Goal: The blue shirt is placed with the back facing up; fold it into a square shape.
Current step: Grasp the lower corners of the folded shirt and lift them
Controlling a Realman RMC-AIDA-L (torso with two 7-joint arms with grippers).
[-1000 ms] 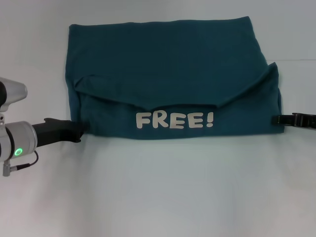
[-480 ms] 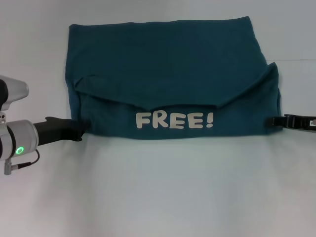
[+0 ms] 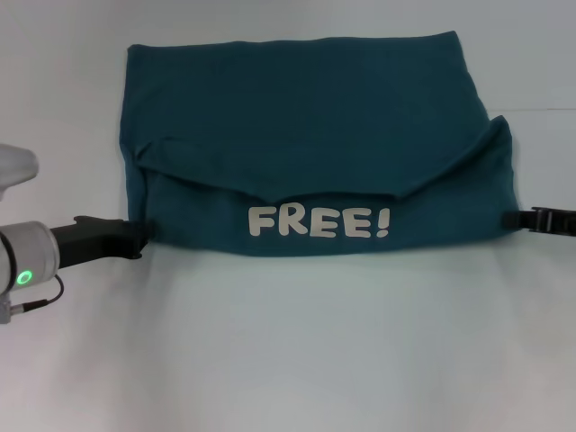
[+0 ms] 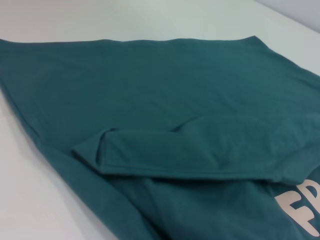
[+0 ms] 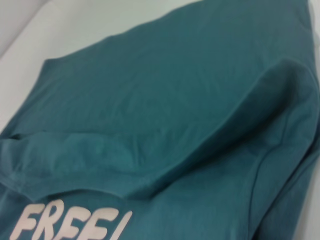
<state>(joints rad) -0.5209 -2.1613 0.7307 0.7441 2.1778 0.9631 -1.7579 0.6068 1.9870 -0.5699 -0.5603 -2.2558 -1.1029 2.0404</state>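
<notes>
Since a moment ago my left arm has slid a little toward my left and down in the head view, and my left gripper [image 3: 135, 238] now sits right at the lower left corner of the blue shirt [image 3: 306, 117]. On the other side, my right gripper [image 3: 515, 219] has drawn slightly outward, and the shirt's right edge has bulged out a touch with it.

Starting at my left: my left gripper's dark fingers reach the shirt's left edge just below the folded sleeve flap. I cannot tell how far they are parted, or whether they have any cloth pinched. From the left wrist view I see only the shirt [image 4: 165, 100], with the sleeve folded inward over the body and part of the white lettering at the frame's corner.

In the middle, the shirt lies flat on the white table [image 3: 288, 360], its near part folded up over the back so that the white "FREE!" lettering [image 3: 319, 220] faces up along the near edge.

On my right, my right gripper meets the shirt's lower right edge; whether it grasps the fabric I cannot tell. The right wrist view shows the shirt [image 5: 165, 90] with its raised fold and the lettering [image 5: 70, 222].
</notes>
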